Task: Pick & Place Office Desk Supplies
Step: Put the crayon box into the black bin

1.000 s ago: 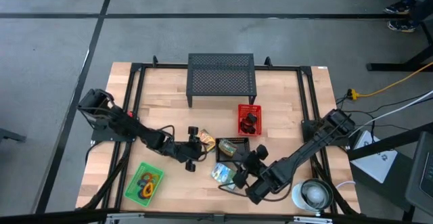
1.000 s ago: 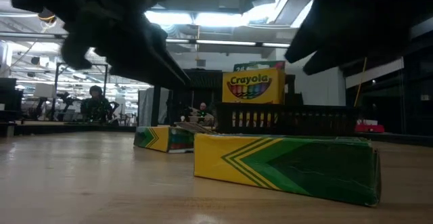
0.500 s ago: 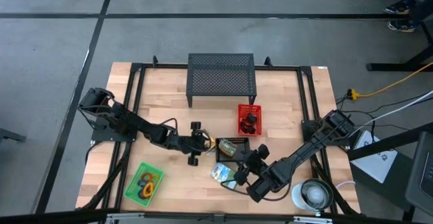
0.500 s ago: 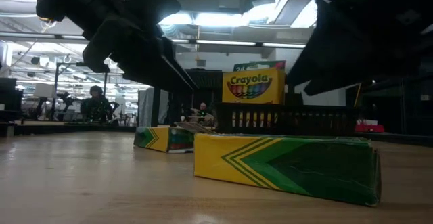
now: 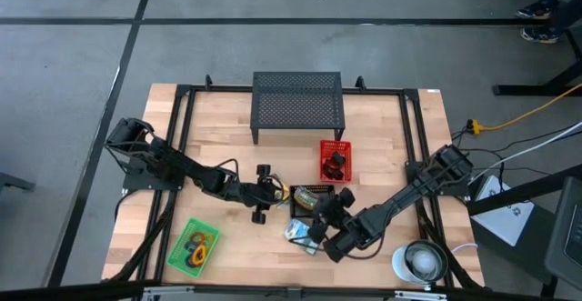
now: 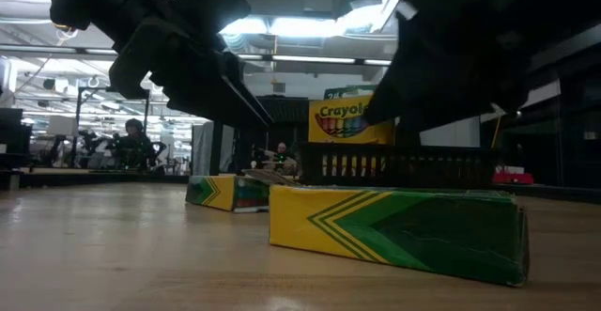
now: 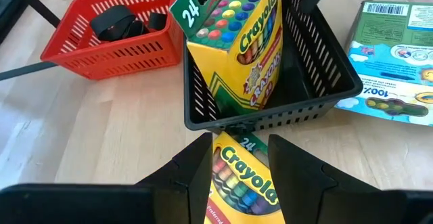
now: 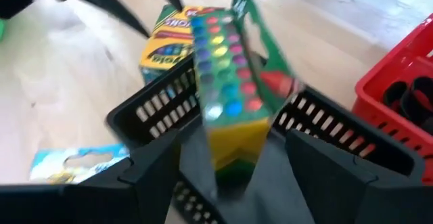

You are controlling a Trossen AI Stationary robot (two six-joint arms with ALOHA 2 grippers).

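Your right gripper [image 8: 223,173] has shifted since a second ago; its spread fingers flank the crayon box [image 8: 226,95] standing in the black basket [image 5: 312,195]. Left fingers [image 7: 196,176] hover above a second crayon box [image 7: 241,180] beside the basket on the desk [image 5: 382,146].

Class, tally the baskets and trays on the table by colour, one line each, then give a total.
Red basket: 1
Black basket: 1
Green tray: 1
Total: 3
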